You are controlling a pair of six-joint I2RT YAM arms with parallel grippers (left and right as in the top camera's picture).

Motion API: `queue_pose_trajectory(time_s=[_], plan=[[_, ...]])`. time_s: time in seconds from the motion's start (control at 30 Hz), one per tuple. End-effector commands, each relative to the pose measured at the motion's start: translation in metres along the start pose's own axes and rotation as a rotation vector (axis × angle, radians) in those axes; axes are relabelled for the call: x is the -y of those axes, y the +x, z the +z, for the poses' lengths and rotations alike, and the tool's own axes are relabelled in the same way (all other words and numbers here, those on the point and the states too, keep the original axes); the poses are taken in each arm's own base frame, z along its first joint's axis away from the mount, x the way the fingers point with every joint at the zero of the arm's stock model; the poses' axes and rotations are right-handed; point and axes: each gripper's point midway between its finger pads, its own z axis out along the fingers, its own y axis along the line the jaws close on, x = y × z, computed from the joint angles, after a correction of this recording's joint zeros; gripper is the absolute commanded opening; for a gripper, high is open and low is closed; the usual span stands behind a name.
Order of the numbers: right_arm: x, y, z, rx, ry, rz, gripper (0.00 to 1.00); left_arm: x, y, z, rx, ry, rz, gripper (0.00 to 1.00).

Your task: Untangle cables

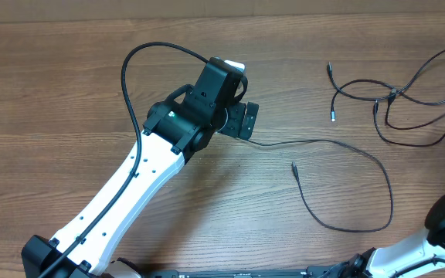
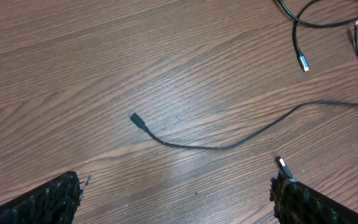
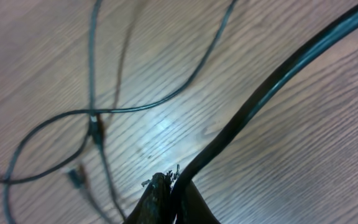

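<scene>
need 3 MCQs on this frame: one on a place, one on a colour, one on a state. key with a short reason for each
1. Where on the table does the tangled bunch of cables lie?
A) far side, towards the robot's right
B) under the left arm's base
C) at the robot's left edge

2. What colour is the loose cable in front of the left end effector?
A) white
B) black
C) red

3. What state is the right end effector in?
A) open, empty
B) shut, empty
C) shut on a cable

Key:
1 A, the overhead view shows the bunch at the top right.
2 B, the left wrist view shows it dark against the brown wood.
3 C, in the right wrist view the held cable runs out from between its closed fingers.
</scene>
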Motion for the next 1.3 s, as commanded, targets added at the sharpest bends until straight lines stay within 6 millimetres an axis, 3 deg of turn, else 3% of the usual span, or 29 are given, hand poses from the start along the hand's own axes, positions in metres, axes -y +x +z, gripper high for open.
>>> queue_pose_trajectory(time_s=[0.0,0.1,0.17,0.3,0.4,0.47,0.53,0.57,0.63,1.03,1.27], plan=[[0.025,0.015,0.021,-0.02,0.047,0.037,0.04,-0.003,-0.005,-0.004,0.019,-0.011,0.002,1.0],[0.039,0.026,0.035,-0.016,0.056,0.067,0.06,-0.003,-0.005,-0.004,0.019,-0.01,0.002,1.0],[0.048,0.032,0.042,-0.008,0.064,0.096,0.16,-0.003,-0.005,-0.004,0.019,-0.011,0.002,1.0],[0.063,0.036,0.052,0.021,0.077,0.128,0.15,-0.003,-0.005,-0.004,0.019,-0.011,0.002,1.0],[0.07,0.031,0.054,0.053,0.083,0.136,0.26,-0.003,-0.005,-0.004,0.019,-0.01,0.002,1.0],[0.075,0.024,0.054,0.084,0.087,0.141,0.45,-0.003,-0.005,-0.004,0.019,-0.011,0.002,1.0],[0.077,0.021,0.056,0.098,0.089,0.141,0.8,-0.003,-0.005,-0.004,0.019,-0.01,0.002,0.99],[0.078,0.02,0.058,0.102,0.093,0.142,0.91,-0.003,-0.005,-0.004,0.019,-0.011,0.002,0.99],[0.079,0.02,0.062,0.104,0.093,0.143,1.0,-0.003,-0.005,-0.004,0.019,-0.01,0.002,1.0],[0.093,0.051,0.099,-0.01,0.134,0.163,1.0,-0.003,-0.005,-0.004,0.019,-0.01,0.002,1.0],[0.093,0.081,0.1,-0.125,0.147,0.235,1.0,-0.003,-0.005,-0.004,0.019,-0.01,0.002,0.99]])
